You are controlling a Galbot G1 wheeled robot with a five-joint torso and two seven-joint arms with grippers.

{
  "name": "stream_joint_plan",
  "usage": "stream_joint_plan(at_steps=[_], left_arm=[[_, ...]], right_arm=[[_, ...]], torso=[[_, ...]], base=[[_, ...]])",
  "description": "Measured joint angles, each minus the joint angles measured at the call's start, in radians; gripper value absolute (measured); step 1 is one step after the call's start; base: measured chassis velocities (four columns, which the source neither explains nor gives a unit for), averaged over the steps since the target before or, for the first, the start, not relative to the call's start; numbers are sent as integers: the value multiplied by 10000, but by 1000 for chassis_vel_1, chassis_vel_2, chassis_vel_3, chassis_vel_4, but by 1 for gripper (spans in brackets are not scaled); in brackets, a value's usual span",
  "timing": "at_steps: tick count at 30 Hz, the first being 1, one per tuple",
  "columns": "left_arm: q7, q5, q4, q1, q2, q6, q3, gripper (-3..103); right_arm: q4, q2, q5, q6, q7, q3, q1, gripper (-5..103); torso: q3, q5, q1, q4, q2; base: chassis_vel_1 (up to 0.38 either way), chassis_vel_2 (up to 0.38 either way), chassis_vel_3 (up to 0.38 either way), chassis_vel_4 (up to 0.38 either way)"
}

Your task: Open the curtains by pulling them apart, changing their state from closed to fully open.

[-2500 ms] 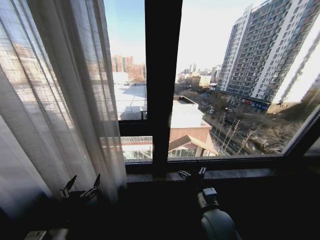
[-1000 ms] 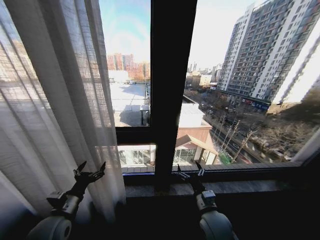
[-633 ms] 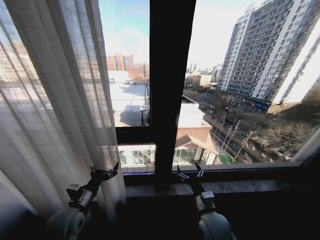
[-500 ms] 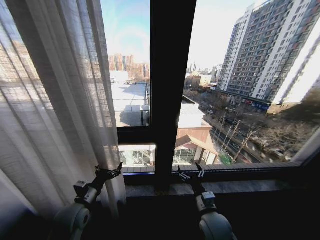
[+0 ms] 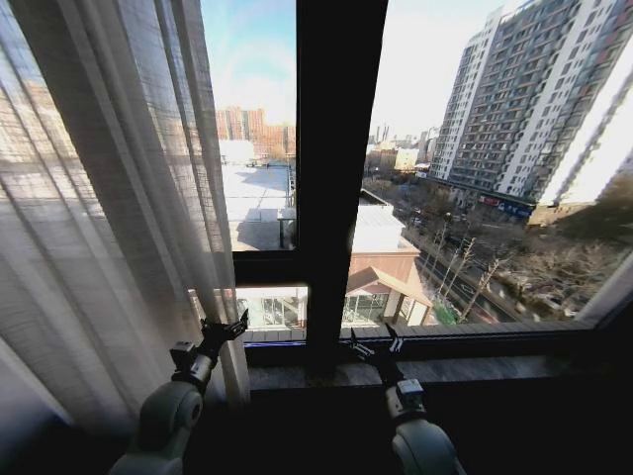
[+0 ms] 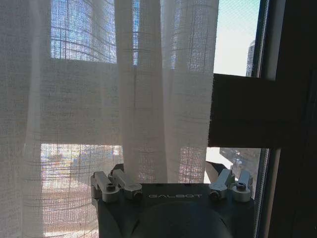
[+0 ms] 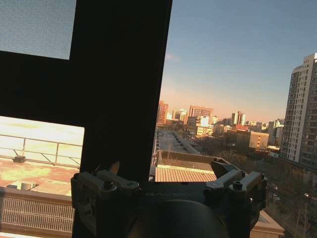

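Window w/ city view behind: tall grey tower block, low roofs, street w/ bare trees. Dark frame post [image 5: 336, 148] runs vertical mid-window, crossbar and sill [image 5: 475, 341] below it; all flat, matte, near-black.

Curtain [image 5: 89, 218] gathered on robot's left side; right half of glass bare. Fabric sheer, cream-white, fine open weave w/ visible thread grid in left wrist view [image 6: 148, 99]; long soft vertical pleats, daylight and window bars showing through. Top and bottom edges cut off by the views; second panel not made out.

Left claw [image 5: 226, 331]: fingers spread, curtain's inner edge between them, low down. Contact w/ fabric: can't tell. In left wrist view, claw [image 6: 171, 181] faces the pleats, frame post just to one side; fingertips mostly hidden behind the black wrist housing.

Right claw [image 5: 374, 346]: fingers apart, empty, near sill at foot of post, curtain well apart on its left. Right wrist view [image 7: 168, 186] has post straight ahead, skyline beyond.

Vs 2.5 s ago: left arm lowered slightly and moved inward, from low in front of the folds to the inner hem. Right claw unchanged. Camera tilted slightly.
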Motion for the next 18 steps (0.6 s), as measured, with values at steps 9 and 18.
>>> stream_joint_plan(at_steps=[9,18], left_arm=[[70,-19,-317,386,105,-26,-313,44],[283,-18,-552,635,82,-88,-541,12]], right_arm=[[43,-80,24,-11,150,35,103,100],[128,-112,32,-39,178,36,152,100]], torso=[[-1,0,0,0,0],[-1,-1,0,0,1]], base=[[0,0,0,0],[0,0,0,0]])
